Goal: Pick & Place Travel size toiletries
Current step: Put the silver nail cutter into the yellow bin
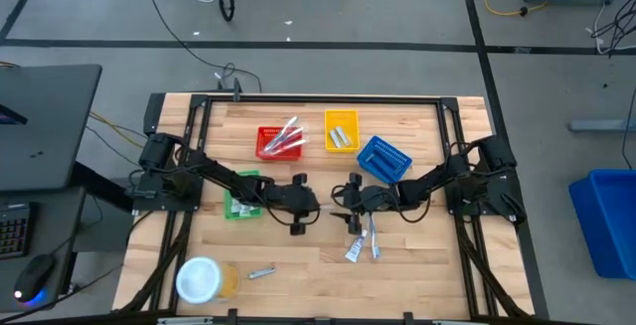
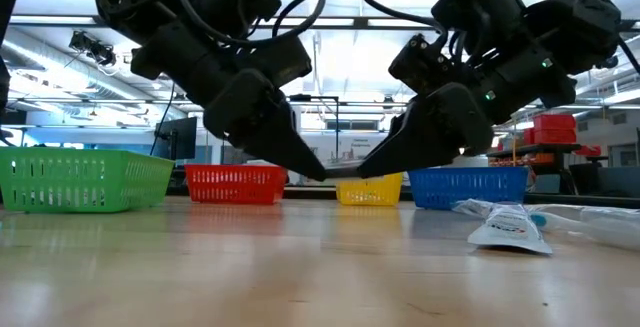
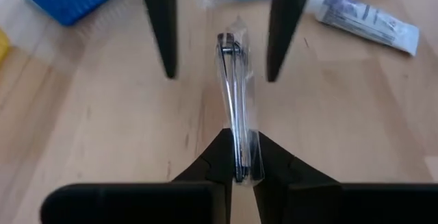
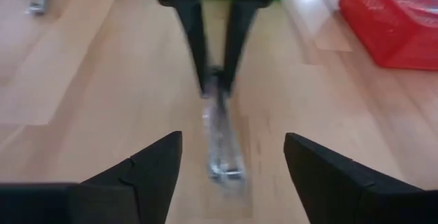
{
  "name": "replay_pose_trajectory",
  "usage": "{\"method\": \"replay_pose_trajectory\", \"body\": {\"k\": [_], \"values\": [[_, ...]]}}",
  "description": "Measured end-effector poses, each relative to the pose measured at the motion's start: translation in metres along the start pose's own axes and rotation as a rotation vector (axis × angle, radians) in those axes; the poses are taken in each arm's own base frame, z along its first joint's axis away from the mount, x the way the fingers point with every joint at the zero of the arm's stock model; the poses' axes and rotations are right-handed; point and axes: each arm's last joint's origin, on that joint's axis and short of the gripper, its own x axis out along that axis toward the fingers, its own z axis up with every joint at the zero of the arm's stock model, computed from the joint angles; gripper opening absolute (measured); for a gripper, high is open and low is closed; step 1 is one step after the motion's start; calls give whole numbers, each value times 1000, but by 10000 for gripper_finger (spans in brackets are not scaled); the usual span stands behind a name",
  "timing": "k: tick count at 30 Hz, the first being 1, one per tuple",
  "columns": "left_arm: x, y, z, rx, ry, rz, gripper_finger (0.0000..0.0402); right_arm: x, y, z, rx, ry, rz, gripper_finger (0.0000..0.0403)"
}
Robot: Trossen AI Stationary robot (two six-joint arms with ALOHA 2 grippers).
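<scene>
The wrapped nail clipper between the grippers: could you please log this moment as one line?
left gripper: shut on wrapped nail clipper | right gripper: open, facing it | tubes: on table

2 black jointed arms (image 1: 224, 178), looped black cables, tapered black fingers (image 4: 154, 162).

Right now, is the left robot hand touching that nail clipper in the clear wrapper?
Touching. In the left wrist view, the left gripper has its fingers shut on one end of the wrapped nail clipper. The open right gripper faces it, apart.
</scene>
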Motion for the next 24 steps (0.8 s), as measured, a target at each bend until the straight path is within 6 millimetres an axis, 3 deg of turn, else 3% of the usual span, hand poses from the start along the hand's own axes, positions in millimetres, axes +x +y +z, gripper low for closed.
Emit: {"method": "replay_pose_trajectory", "body": {"k": [16,24], "values": [[0,1,4,-39,-40,14,40,0,1,0,10,3,58,137],[0,1,5,-46,-46,12,46,0,0,0,10,3,56,94]]}}
